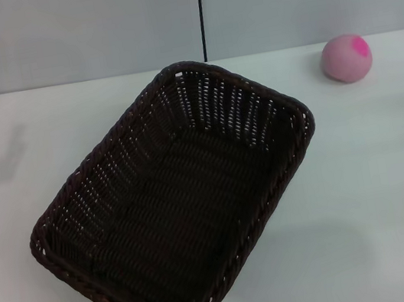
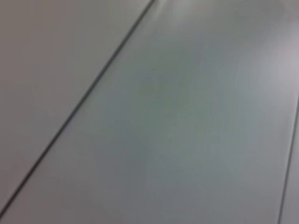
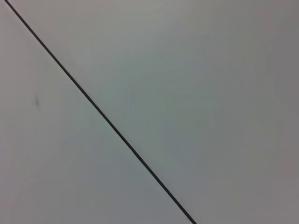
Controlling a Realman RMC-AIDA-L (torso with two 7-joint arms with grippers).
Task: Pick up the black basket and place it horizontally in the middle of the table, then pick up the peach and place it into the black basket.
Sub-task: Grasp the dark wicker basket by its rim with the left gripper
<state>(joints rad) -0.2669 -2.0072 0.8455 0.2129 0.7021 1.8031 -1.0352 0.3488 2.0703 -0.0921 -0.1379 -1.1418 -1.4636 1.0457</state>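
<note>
One black basket [image 1: 172, 202] and one peach [image 1: 346, 58] rest on the table [image 1: 379, 191]. The basket lies diagonally, its near corner at the lower edge of the head view and its far corner pointing toward the rear wall. The peach sits well apart from the basket, near the table's far edge on the robot's right side (magenta patch facing up). Open tabletop lies between them and to both sides of the basket. Neither gripper appears in any view, so positions relative to them and their finger states cannot be told; both wrist views show only grey panels with a dark seam.
</note>
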